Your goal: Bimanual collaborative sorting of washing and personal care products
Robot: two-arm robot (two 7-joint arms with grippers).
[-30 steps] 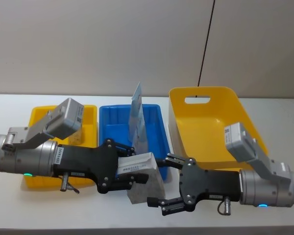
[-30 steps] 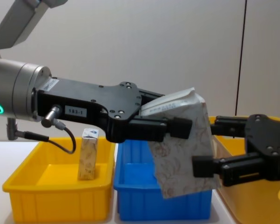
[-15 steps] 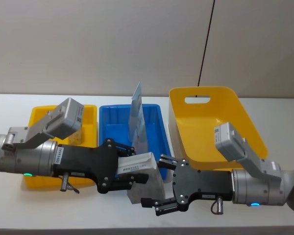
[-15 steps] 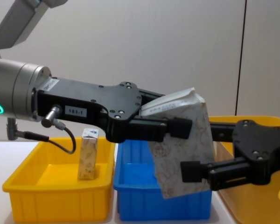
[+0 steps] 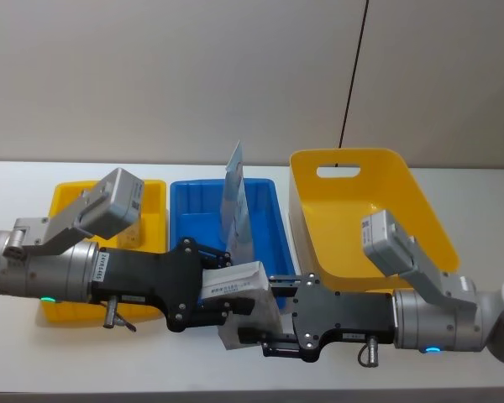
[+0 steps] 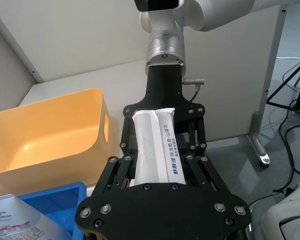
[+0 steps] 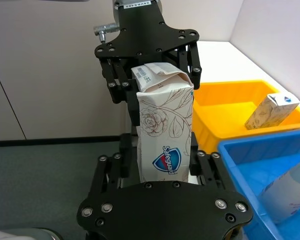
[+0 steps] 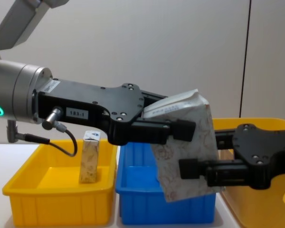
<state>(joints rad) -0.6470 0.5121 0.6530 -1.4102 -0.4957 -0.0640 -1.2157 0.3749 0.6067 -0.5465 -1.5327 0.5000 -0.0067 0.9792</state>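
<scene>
A beige, flower-patterned soft pack (image 5: 254, 317) (image 8: 187, 142) (image 7: 165, 120) with a white top (image 6: 152, 145) hangs in the air in front of the blue bin. My left gripper (image 5: 235, 290) (image 8: 175, 128) (image 6: 155, 165) is shut on its upper part. My right gripper (image 5: 267, 329) (image 8: 199, 156) (image 7: 165, 165) comes from the right, and its fingers are closing around the pack's lower part. A second beige pack (image 5: 130, 235) (image 8: 89, 164) stands in the left yellow bin. A pale blue-and-white pouch (image 5: 238, 201) stands in the blue bin.
Side by side on the white table stand a low yellow bin (image 5: 67, 197) (image 8: 52, 199) at the left, a blue bin (image 5: 193, 222) (image 8: 137, 204) in the middle and a large tilted yellow basket (image 5: 353, 210) (image 6: 45, 130) at the right. A dark seam runs down the wall.
My right gripper has moved left to the held pack and its fingers have narrowed around the pack's lower part. The left arm and the pack have stayed still.
</scene>
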